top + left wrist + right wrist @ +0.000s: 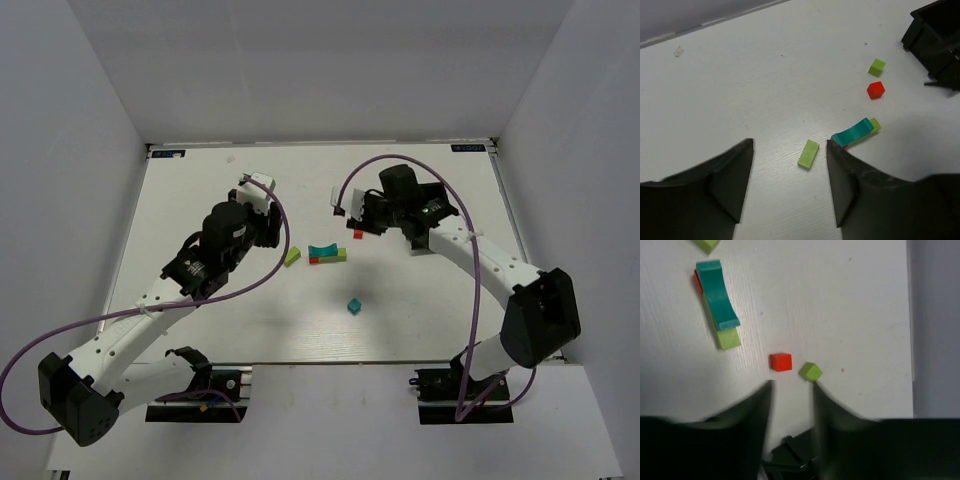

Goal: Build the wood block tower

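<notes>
**A:** How far along is the wood block tower?

**Me:** Barely begun, I'd say. It stands about mid-desk, between my two arms. So far it's a teal arch resting on a lime green block, with a red block showing under the arch's other end. That makes one low layer and the arch.

**A:** And what's left to add?

**Me:** Four loose pieces lie flat on the desk. A lime green plank is just beside the tower on my left. A red cube and a lime green cube sit close together on my right. A teal cube lies nearer my bases, apart from the rest.

**A:** Are you holding anything?

**Me:** No. My left hand is spread wide and holds nothing, and the plank lies on the desk just ahead of the gap. My right hand looks blurred, but its fingers stand apart with nothing between them, just short of the two cubes.

**A:** So most of the job remains?

**Me:** I think so. Every loose piece has yet to be picked up and stacked.
</notes>
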{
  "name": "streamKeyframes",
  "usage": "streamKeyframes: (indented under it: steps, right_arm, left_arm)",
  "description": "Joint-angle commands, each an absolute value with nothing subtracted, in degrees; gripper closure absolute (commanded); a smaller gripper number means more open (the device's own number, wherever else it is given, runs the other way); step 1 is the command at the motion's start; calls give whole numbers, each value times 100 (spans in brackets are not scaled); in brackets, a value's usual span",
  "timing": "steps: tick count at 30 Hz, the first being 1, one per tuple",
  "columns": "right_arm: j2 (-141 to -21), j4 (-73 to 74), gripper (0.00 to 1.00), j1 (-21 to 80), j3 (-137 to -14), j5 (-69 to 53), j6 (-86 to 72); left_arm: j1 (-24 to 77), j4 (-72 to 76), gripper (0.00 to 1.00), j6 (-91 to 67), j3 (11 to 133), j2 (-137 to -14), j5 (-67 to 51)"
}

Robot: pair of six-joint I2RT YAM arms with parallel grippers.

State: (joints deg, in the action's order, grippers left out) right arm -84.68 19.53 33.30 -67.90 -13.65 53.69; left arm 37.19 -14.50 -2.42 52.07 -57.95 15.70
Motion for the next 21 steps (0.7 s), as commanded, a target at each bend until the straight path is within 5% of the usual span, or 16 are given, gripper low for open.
streamKeyframes:
  steps: [1,2,3,4,8,10,12,16,21]
  right_arm:
    - [-8841,1948,75,3217,-6696,-1527,5132]
    - [-8894,2813,90,3208,-6715,-1790,5507]
    - [-8886,3039,100,3208,-6663,-2585,5693]
    - [-8677,3163,100,3191,-6453,-2802,5869]
    - [-8087,3235,91,3243,-5310,-3787,7390]
    - [-8068,3374,61,3322,-5116,-3867,8074]
    - [-8252,3628,53,3401,-5220,-3911,8513]
    - [-8745,4385,34,3664,-5757,-3973,8912]
    - [-8956,4034,35,3964,-5704,-3613,8798]
  left_arm:
    - [3683,-1458,38,-237,5220,-5818,1573]
    - [3683,-1459,84,-237,5221,-5879,1521]
    - [3683,-1459,100,-237,5221,-5880,1521]
    - [3683,-1459,100,-237,5221,-5880,1521]
    - [3683,-1459,96,-237,5168,-5941,1573]
    - [3683,-1520,64,-290,5229,-5994,1635]
    - [3683,-1521,43,-290,5229,-6055,1635]
    - [3683,-1573,39,-290,5229,-6056,1635]
    - [3683,-1573,39,-290,5229,-6056,1635]
